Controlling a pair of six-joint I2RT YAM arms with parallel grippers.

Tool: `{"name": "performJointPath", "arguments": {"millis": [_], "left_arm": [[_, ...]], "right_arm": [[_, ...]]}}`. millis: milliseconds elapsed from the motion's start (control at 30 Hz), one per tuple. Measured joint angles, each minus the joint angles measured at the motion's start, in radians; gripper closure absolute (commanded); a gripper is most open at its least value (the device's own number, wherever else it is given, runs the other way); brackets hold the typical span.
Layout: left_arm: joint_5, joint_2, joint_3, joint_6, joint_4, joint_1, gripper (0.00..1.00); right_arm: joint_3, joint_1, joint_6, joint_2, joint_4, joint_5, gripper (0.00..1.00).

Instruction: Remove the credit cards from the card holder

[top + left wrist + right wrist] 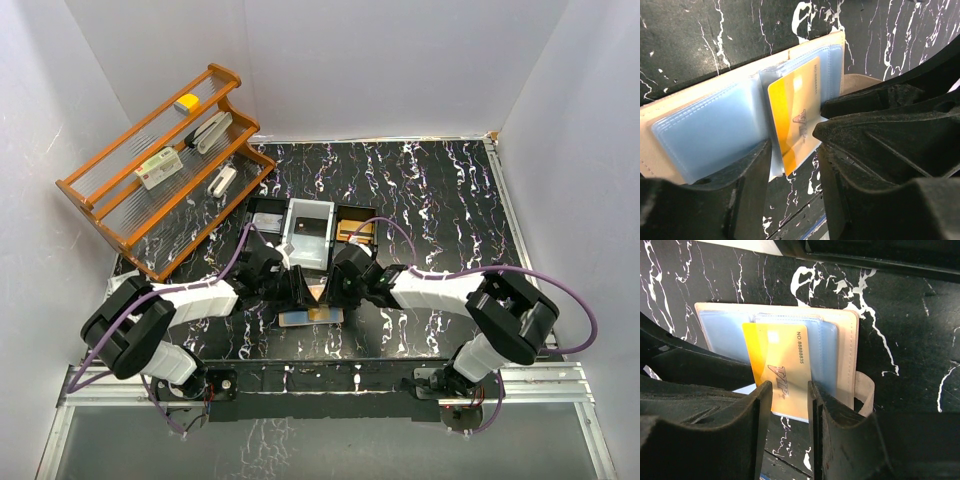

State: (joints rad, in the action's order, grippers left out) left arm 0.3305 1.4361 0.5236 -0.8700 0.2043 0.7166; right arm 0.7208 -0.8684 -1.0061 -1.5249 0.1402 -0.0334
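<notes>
While both jaws stand part-open, touching credit card [782, 357], card holder [846, 347]

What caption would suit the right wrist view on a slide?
Right gripper straddling a yellow card sticking out of the open beige card holder on a marbled table.

Yellow-orange card [782, 365], beige card holder [847, 340]

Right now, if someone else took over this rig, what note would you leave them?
Left gripper: part open, low over the card holder, which lies open flat on the table.
Right gripper: part open, astride the yellow card; no clamp visible.
Done: that card is partly out of its sleeve.
To do: pull it free; whether the other sleeves hold cards, cannot tell.
</notes>
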Motion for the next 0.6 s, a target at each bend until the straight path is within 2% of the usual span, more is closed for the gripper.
{"name": "performJointPath", "arguments": {"millis": [133,333,467,600], "left_arm": [[0.011,0.013,-0.019,-0.036,0.049,-0.001,0.69],[0.010,0.013,-0.038,-0.071,0.075,-0.001,0.83],[-0.002,0.003,-0.047,-0.077,0.072,-0.001,0.99],[-0.010,-0.026,-0.048,-0.080,0.056,-0.001,1.00]], "right_arm": [[-0.013,0.001,-0.015,0.002,-0.022,-0.002,0.66],[-0.017,0.001,-0.018,0.002,-0.033,-0.004,0.67],[-0.017,0.001,-0.018,0.002,-0.033,-0.004,0.67],[-0.017,0.001,-0.018,0.002,-0.033,-0.004,0.67]]}}
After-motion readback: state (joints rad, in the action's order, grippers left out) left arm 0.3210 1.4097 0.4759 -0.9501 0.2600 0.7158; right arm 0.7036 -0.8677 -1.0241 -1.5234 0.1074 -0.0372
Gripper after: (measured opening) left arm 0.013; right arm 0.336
